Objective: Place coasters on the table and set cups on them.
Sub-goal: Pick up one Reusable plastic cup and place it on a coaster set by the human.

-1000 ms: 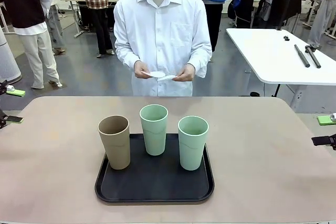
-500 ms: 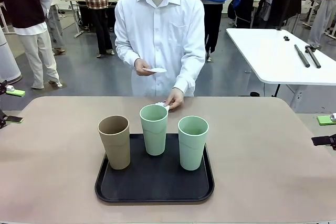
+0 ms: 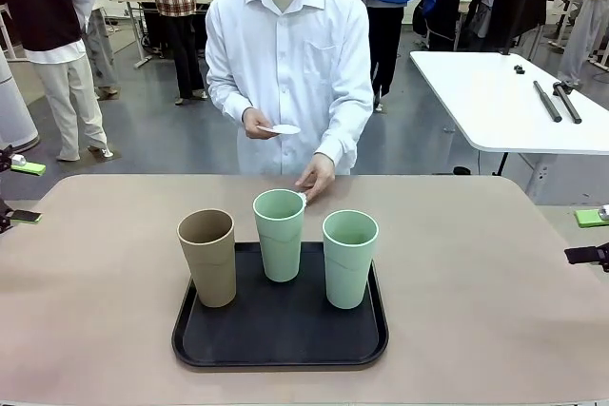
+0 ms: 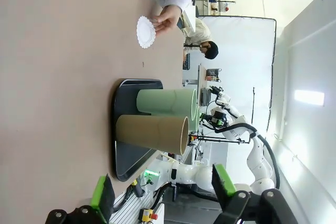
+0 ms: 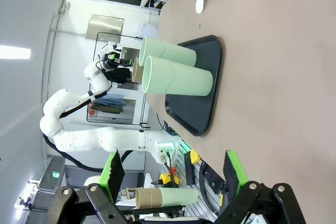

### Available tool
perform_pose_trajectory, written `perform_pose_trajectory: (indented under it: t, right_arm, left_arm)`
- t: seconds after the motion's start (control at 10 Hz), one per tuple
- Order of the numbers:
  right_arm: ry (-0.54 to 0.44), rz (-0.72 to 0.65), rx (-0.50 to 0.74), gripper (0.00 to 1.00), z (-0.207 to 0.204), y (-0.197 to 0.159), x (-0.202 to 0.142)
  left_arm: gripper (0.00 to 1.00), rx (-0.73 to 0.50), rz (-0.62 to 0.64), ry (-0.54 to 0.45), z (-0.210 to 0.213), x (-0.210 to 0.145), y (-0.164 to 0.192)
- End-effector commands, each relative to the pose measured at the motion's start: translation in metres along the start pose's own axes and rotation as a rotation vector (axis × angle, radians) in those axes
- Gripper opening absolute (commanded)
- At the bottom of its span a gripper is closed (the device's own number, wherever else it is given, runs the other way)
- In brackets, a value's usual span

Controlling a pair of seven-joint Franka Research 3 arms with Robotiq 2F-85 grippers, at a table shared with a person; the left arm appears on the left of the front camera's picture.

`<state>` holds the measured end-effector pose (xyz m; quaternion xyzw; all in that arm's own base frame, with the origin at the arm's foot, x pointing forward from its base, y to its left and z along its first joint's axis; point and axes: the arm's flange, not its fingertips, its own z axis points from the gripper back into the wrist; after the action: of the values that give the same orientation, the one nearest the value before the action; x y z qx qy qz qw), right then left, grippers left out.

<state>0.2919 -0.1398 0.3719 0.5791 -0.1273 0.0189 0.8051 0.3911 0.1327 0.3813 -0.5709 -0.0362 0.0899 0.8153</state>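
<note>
Three cups stand upright on a black tray (image 3: 281,335): a tan cup (image 3: 207,256) on the left, a mint cup (image 3: 279,233) in the middle, and a second mint cup (image 3: 349,257) on the right. Behind the middle cup the person's hand (image 3: 315,178) holds a white coaster (image 4: 146,31) down at the table (image 3: 476,282). The other hand holds more coasters (image 3: 278,128) at chest height. My left gripper (image 3: 24,192) is open at the table's left edge, far from the tray. My right gripper (image 3: 590,237) is open at the right edge. Nothing sits between the green pads (image 4: 102,198) in the left wrist view or the pads (image 5: 234,174) in the right wrist view.
The tray sits near the table's front middle, with bare tabletop (image 3: 105,282) to its left, right and behind. A white table (image 3: 504,102) with black rods stands at the back right. People stand farther back in the room.
The person's hand has come down from chest height to the table behind the middle mint cup, bringing one coaster with it. Both grippers stayed still and open.
</note>
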Motion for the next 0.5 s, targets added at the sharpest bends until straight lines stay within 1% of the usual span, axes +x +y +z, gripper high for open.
perform_pose_trajectory:
  t: [0.0, 0.4]
  right_arm:
    - [-0.01, 0.003, 0.007, 1.0, 0.0, -0.0015, 0.0019]
    - [-0.01, 0.003, 0.007, 1.0, 0.0, -0.0015, 0.0019]
  left_arm:
    - [1.0, -0.004, -0.003, -0.005, 0.0009, 0.0003, -0.0007]
    - [1.0, -0.004, -0.003, -0.005, 0.0009, 0.0003, -0.0007]
